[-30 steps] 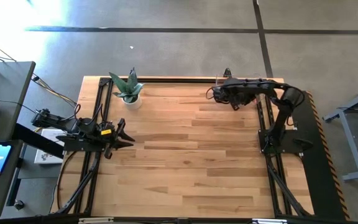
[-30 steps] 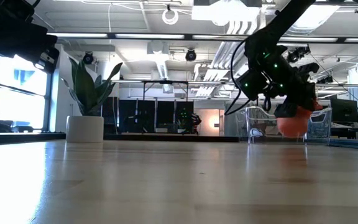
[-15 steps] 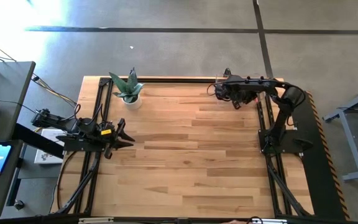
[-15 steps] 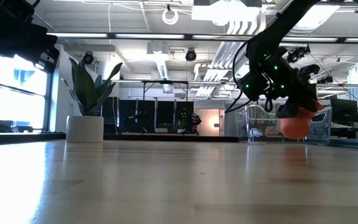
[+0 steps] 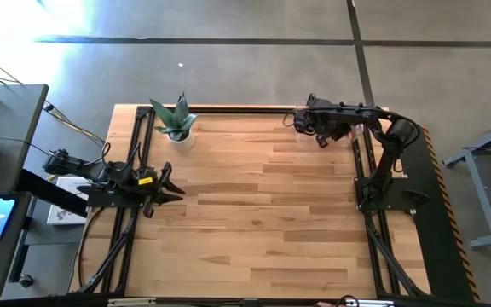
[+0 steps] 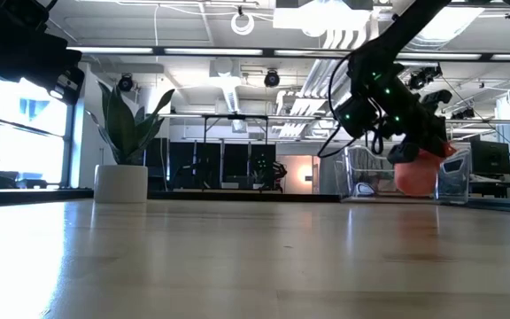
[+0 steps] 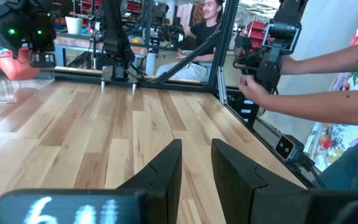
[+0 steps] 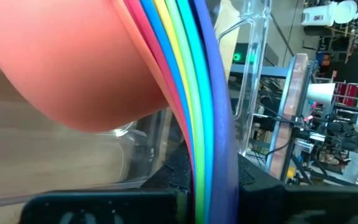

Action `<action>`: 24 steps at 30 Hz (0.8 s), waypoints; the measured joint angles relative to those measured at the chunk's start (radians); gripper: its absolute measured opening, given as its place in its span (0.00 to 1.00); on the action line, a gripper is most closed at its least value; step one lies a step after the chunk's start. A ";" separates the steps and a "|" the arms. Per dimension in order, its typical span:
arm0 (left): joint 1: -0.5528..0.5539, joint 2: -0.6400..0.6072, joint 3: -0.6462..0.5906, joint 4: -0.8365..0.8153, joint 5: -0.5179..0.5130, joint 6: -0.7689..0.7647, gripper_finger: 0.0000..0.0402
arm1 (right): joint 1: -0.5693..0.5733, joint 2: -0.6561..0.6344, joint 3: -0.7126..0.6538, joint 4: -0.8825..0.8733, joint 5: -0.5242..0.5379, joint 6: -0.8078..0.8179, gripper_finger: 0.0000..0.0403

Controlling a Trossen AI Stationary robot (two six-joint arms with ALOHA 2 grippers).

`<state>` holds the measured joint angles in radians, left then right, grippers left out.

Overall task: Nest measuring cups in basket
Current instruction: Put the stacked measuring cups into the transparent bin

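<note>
A nested stack of measuring cups [image 8: 73, 62], orange bowl outermost, with yellow, green, teal, blue and purple handle edges showing, is in my right gripper [image 8: 210, 186] at the table's far right. The low view shows the stack [image 6: 417, 173] just above the table, in front of the clear basket [image 6: 361, 173]. The basket's clear wall [image 8: 253, 62] stands right behind the stack in the right wrist view. My right gripper [image 5: 345, 130] points down and toward the table's right. My left gripper [image 5: 173, 189] waits open and empty at the table's left edge. My right gripper pinches the stacked flat handles [image 8: 201, 155] between its two fingers [image 8: 173, 177], one on each side of the pile. The handles stand on edge, so the stack is tipped on its side. It is lifted clear of the table, bowls beyond the fingertips.
A white-potted green plant [image 5: 176, 121] stands at the far left of the table. Black frame rails run along the left and right edges. In the left wrist view, a person's arm [image 7: 316, 56] reaches in beyond the table's edge.
My right gripper has barely moved the cup stack. The stack stays gripped.
</note>
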<state>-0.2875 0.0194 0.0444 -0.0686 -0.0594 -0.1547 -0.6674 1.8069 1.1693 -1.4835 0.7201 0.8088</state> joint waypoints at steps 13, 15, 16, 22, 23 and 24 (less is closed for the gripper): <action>0.000 0.000 0.000 0.000 0.000 0.000 0.19 | 0.049 -0.002 -0.007 0.009 -0.038 0.007 0.05; 0.000 0.000 0.000 0.000 0.000 0.000 0.19 | 0.061 -0.010 -0.004 0.011 -0.003 0.005 0.05; 0.000 0.000 0.000 0.000 0.000 0.000 0.19 | 0.065 -0.016 -0.003 0.011 0.013 0.000 0.05; 0.000 0.000 0.000 0.000 0.000 0.000 0.19 | 0.074 -0.063 -0.003 0.025 0.078 -0.112 0.05; 0.000 0.000 0.000 0.000 0.000 0.000 0.19 | 0.074 -0.074 -0.003 0.040 0.093 -0.146 0.05; 0.000 0.000 0.000 0.000 0.000 0.000 0.19 | 0.074 -0.084 -0.003 0.062 0.115 -0.190 0.05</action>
<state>-0.2878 0.0196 0.0444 -0.0689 -0.0596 -0.1543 -0.5938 1.7233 1.1660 -1.4213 0.8349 0.6190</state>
